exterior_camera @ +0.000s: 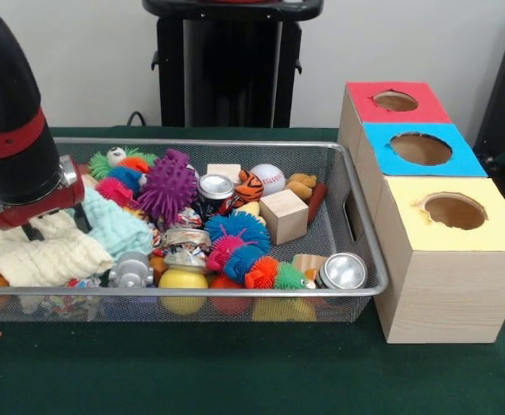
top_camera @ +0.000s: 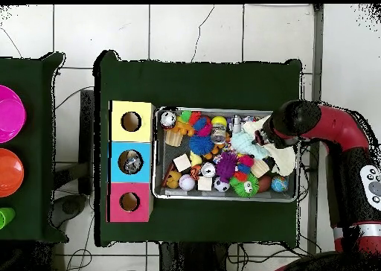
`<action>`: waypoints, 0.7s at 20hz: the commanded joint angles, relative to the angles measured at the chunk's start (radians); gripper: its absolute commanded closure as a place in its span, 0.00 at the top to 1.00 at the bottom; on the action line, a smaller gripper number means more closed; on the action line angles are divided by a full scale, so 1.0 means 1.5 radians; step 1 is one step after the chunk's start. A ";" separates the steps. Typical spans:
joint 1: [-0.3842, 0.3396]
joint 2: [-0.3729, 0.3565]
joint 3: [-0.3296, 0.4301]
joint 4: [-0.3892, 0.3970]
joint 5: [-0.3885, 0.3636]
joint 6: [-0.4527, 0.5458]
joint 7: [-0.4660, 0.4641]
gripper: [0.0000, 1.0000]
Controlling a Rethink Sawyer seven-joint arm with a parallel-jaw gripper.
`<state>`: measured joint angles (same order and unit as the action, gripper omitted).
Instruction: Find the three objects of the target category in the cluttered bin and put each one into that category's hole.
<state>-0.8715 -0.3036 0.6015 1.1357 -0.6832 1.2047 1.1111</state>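
Cloths: cream cloth (exterior_camera: 41, 251) and mint cloth (exterior_camera: 114, 226) are lying at nine o'clock in the mesh bin (exterior_camera: 361, 225) on the desk; soft, light, best pinched at a raised fold. Hand (exterior_camera: 36, 226) is pressing among them; it is open; whether it has a grip on either cannot be told.

— How is the light in the front view?

— Even and fairly bright, from above. The two silver cans (exterior_camera: 342, 271) carry white glare on their lids, and the wire bin (exterior_camera: 361, 242) throws only a soft shadow onto the green cloth at the lower edge of the frame.

— Any blur?

— The arm (exterior_camera: 10, 112) at the upper left looks soft, being close to the lens. In the overhead view the floor tiles (top_camera: 193, 30) at the top look washed out, and the toys are small and indistinct.
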 commanded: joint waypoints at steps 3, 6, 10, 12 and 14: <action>0.031 0.058 0.013 0.008 -0.027 -0.051 -0.141 1.00; 0.053 0.073 -0.010 -0.020 -0.060 -0.035 -0.139 1.00; 0.063 0.077 -0.020 -0.031 -0.069 -0.019 -0.138 1.00; 0.063 0.077 -0.021 -0.033 -0.069 -0.016 -0.138 1.00; 0.062 0.078 -0.019 -0.031 -0.067 -0.022 -0.134 1.00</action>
<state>-0.8142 -0.2983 0.5743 1.1058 -0.7355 1.2382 1.1111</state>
